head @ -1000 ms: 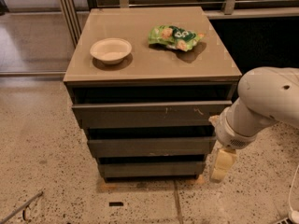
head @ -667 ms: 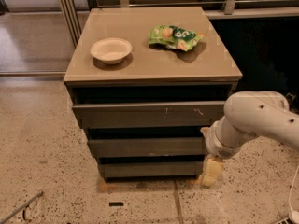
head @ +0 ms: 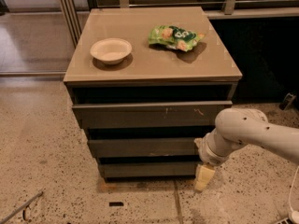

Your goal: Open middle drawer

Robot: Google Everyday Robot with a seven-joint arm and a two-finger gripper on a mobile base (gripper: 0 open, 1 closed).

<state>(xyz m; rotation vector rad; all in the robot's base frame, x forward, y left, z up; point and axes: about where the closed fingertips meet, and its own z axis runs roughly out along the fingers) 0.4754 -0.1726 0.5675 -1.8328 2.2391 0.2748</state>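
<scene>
The robot's gripper (head: 204,177) now hangs lower and further left than a second ago, having sunk from beside the middle drawer (head: 140,147) to the level of the bottom drawer (head: 145,170), just off that front's right end and close above the speckled floor (head: 46,162). The white arm (head: 252,132) has dropped with it, its bulky joint now overlapping the top drawer's lower right corner. The cabinet (head: 149,71), the pale bowl (head: 111,50) and the green snack bag (head: 175,36) on its top stand where they were.

The middle drawer, the medium-width dark front, sits between the wide scratched front above and the slim one below, unchanged in position; its right end is covered by the arm's wrist. Whether the gripper touches the cabinet cannot be made out; it is spread, but shows only as a pale yellowish block pointing down. The arm's upper part is cut off by the right edge.

The arm reaches in from the right, runs leftward and slightly down to the rounded wrist, then bends so that the gripper points straight at the floor.
</scene>
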